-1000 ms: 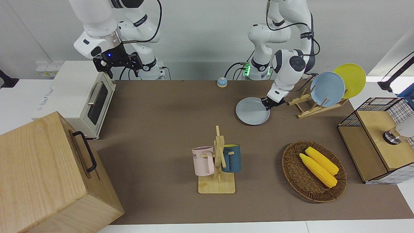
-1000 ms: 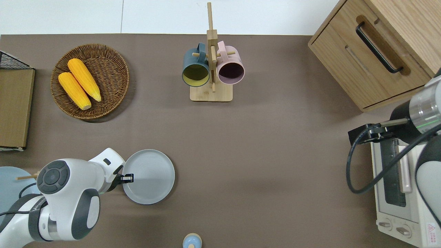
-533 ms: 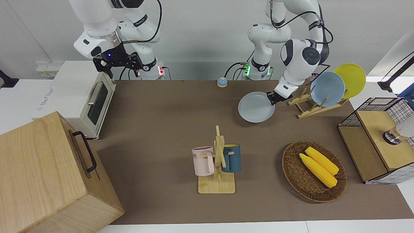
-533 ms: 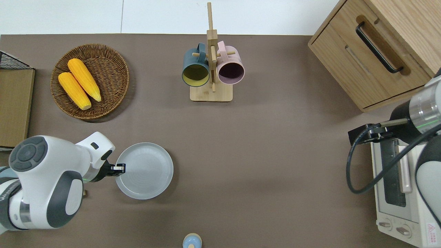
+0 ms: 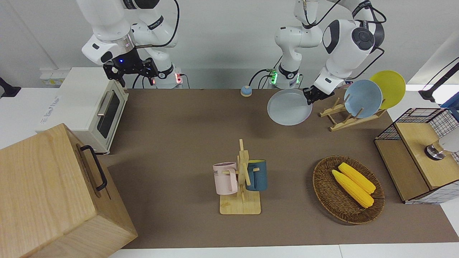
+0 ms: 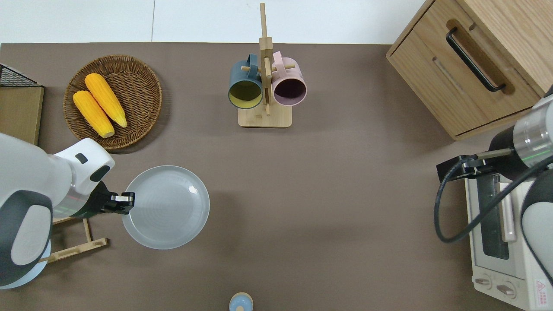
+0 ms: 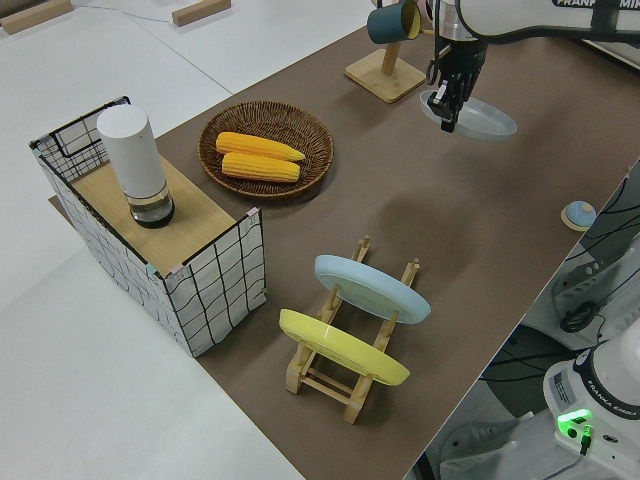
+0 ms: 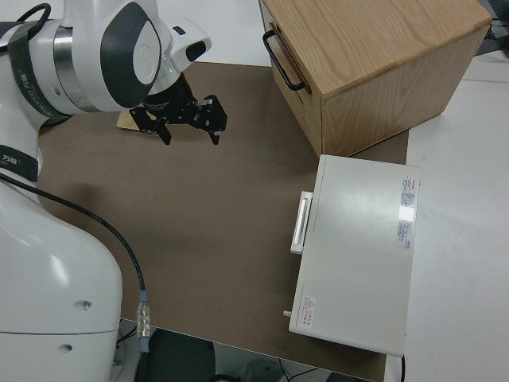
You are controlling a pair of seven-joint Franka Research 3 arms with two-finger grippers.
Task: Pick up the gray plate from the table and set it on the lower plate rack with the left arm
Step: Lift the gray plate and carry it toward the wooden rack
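My left gripper [image 5: 309, 96] is shut on the rim of the gray plate [image 5: 288, 108] and holds it roughly level in the air above the brown table [image 5: 179, 118]. In the overhead view the gray plate [image 6: 166, 207] hangs beside the plate rack [image 6: 73, 248], with the left gripper [image 6: 126, 200] on the rim that faces the rack. The light-wood plate rack [image 5: 340, 118] holds a sky-blue plate [image 5: 363, 98] and a yellow plate [image 5: 389, 87]; its pegs nearest the gray plate are bare. The side view shows the plate [image 7: 485, 117] and the rack [image 7: 340, 375]. My right gripper [image 8: 191, 134] is open and parked.
A mug stand [image 5: 241, 179] with a pink and a blue mug stands mid-table. A wicker basket [image 5: 322, 190] with corn and a wire-sided box [image 5: 419, 154] sit toward the left arm's end. A toaster oven [image 5: 89, 107], a wooden cabinet [image 5: 46, 193] and a small bell [image 5: 246, 90] are also here.
My left gripper has lifted the gray plate off the table and carried it upward and toward the plate rack. The right arm has not moved.
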